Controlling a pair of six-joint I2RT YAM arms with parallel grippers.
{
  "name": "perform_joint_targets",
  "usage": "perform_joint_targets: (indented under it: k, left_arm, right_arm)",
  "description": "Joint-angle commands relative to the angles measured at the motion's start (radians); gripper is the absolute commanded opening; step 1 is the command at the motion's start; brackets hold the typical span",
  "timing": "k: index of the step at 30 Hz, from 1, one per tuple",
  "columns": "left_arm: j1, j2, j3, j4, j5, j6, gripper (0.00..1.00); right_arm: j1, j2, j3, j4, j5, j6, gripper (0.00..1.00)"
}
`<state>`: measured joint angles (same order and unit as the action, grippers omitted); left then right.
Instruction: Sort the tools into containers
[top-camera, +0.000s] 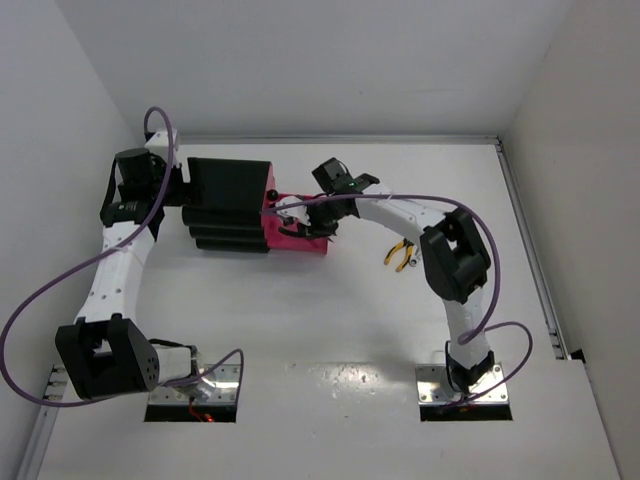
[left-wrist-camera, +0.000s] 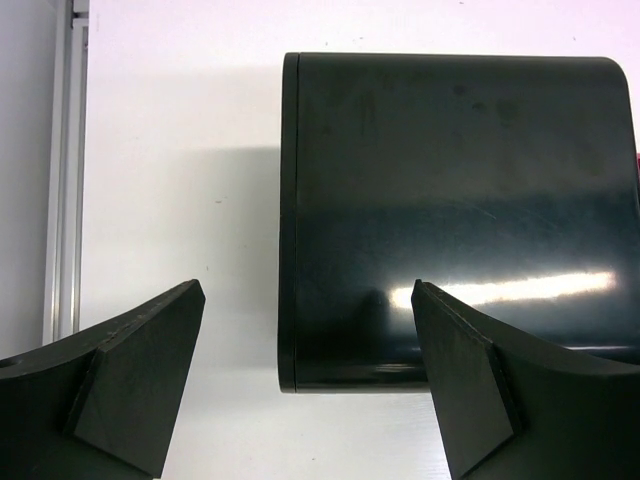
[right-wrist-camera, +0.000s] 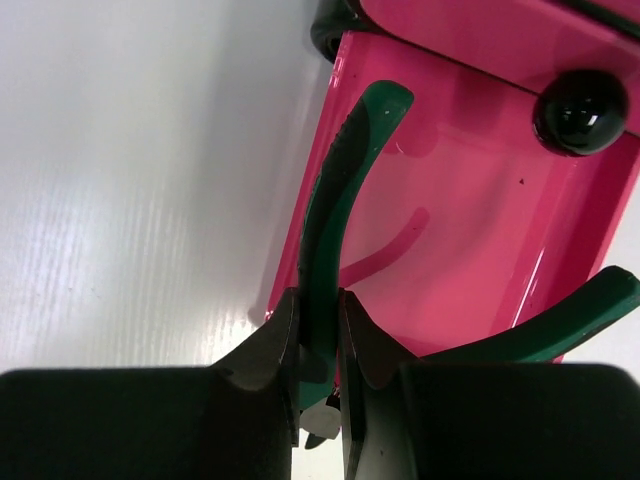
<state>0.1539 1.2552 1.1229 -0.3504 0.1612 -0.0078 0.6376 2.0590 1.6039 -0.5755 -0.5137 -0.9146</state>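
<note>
My right gripper (right-wrist-camera: 320, 340) is clamped hard on one handle of the green-handled pliers (right-wrist-camera: 345, 170), holding them over the pink drawer (right-wrist-camera: 470, 230) that stands pulled out of the black cabinet (top-camera: 230, 205) on its front side. The held handle runs along the drawer's side wall, its tip near the cabinet face. The other handle splays out across the opposite wall. A round black knob (right-wrist-camera: 580, 110) sits on the cabinet face just above the open drawer.

My left gripper (left-wrist-camera: 305, 300) is at the cabinet's back, spread wide with nothing between the fingers. One finger overlaps the cabinet's corner and the other hangs beside it. Whether either touches the shell I cannot tell from here.

The yellow-handled pliers (top-camera: 400, 255) lie on the table (top-camera: 330, 350), well out from the cabinet's front, beyond the drawer.

The risks as I judge them:
- With the handles spread this wide, the pliers may straddle the drawer's walls when I let go, then tip out or block it from shutting.
- Holding one handle only, the tool can swing on its pivot.
- With my left jaws unclamped, a downward nudge could slide the cabinet
</note>
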Motion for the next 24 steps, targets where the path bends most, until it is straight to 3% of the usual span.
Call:
perform_joint_targets:
  k: [1,24]
  left_arm:
    - [0.018,0.001,0.018,0.027,0.023,0.003,0.91]
    - [0.055,0.010,0.018,0.027,0.051,0.022,0.91]
  right_arm:
    - [0.005,0.024,0.094,-0.040,-0.023,-0.089,0.00]
    - [0.042,0.197,0.278,-0.060,0.035,-0.142,0.00]
